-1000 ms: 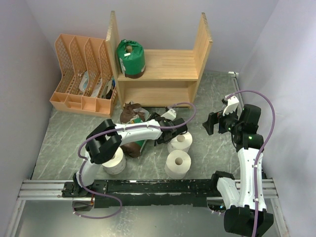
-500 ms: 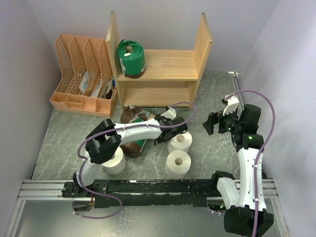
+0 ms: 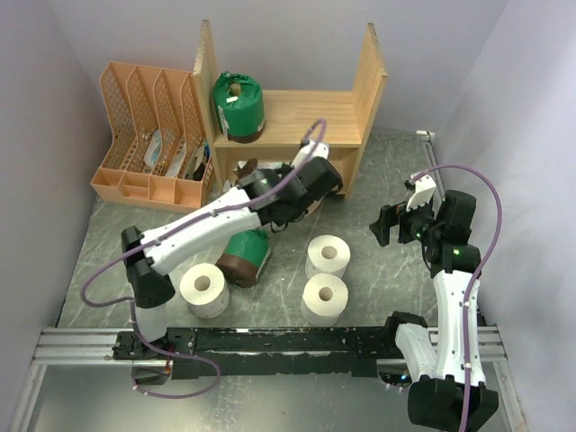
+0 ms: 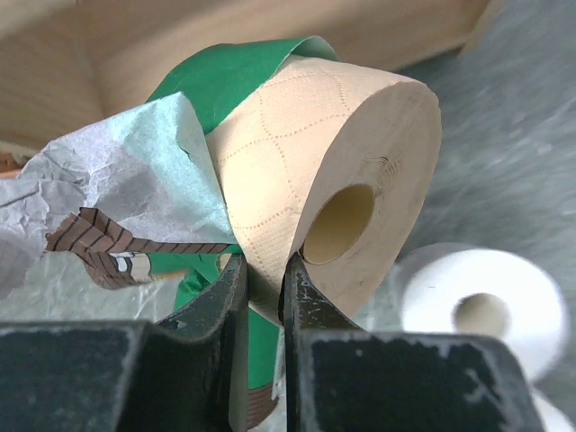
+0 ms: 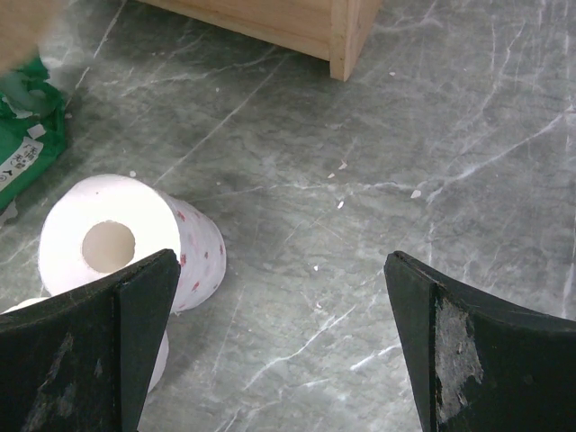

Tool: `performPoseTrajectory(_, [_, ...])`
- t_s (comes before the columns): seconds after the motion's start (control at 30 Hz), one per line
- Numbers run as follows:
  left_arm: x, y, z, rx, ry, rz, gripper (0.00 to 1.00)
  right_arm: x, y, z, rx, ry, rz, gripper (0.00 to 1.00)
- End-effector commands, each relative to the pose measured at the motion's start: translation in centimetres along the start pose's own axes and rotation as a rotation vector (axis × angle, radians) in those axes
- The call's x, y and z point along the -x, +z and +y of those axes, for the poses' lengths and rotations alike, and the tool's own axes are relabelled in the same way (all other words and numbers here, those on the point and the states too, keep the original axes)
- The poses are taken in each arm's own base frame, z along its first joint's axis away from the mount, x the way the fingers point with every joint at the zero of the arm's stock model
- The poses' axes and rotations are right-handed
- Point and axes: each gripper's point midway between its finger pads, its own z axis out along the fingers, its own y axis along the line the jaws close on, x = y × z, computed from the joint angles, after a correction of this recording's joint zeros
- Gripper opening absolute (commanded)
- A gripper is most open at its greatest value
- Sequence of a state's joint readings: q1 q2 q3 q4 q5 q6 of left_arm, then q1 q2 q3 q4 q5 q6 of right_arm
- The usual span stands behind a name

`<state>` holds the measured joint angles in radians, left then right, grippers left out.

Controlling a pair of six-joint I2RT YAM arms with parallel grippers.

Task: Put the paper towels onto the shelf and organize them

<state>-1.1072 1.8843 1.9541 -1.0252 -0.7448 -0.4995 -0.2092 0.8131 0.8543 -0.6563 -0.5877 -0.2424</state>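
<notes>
- Cream roll (image 4: 333, 153), green-and-brown wrapper torn back: held just in front of the shelf (image 3: 310, 121), near its lower board.
- Left jaws: clamped on that roll's wall.
- Right jaws: spread wide, gripping nothing, over the bench (image 3: 387, 279) to the right front of the shelf.
- Green-wrapped roll (image 3: 238, 106): on the shelf's upper board, at the left panel.
- Second green-wrapped roll (image 3: 245, 255): on the bench in front of the shelf.
- Three white rolls (image 3: 327, 256): on the bench in front of the shelf.
</notes>
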Motion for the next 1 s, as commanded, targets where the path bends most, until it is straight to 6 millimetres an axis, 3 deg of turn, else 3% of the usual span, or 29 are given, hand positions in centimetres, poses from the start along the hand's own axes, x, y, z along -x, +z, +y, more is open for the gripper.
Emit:
performPoseTrajectory(0.0, [4.9, -5.1, 1.5, -0.128, -0.089, -0.081, 0.13, 0.6, -0.2, 0.1, -0.002, -0.013, -0.02, 1.0])
performPoseTrajectory(0.2, [9.5, -8.7, 2.2, -0.311, -0.249, -0.157, 0.13, 0.5, -0.1, 0.2, 0.004, -0.012, -0.017, 1.0])
performPoseTrajectory(0.37, [13.0, -9.9, 3.1, -0.444, -0.385, -0.202, 0.11, 0.4, -0.1, 0.2, 0.006, -0.012, -0.016, 1.0])
performPoseTrajectory(0.7, [18.3, -10.0, 6.8, -0.556, -0.687, -0.287, 0.07, 0.3, 0.0, 0.1, 0.005, -0.005, -0.009, 1.0])
performPoseTrajectory(0.97, [20.0, -7.2, 8.2, -0.564, -0.845, -0.264, 0.07, 0.2, 0.1, 0.1, 0.006, -0.005, -0.008, 1.0])
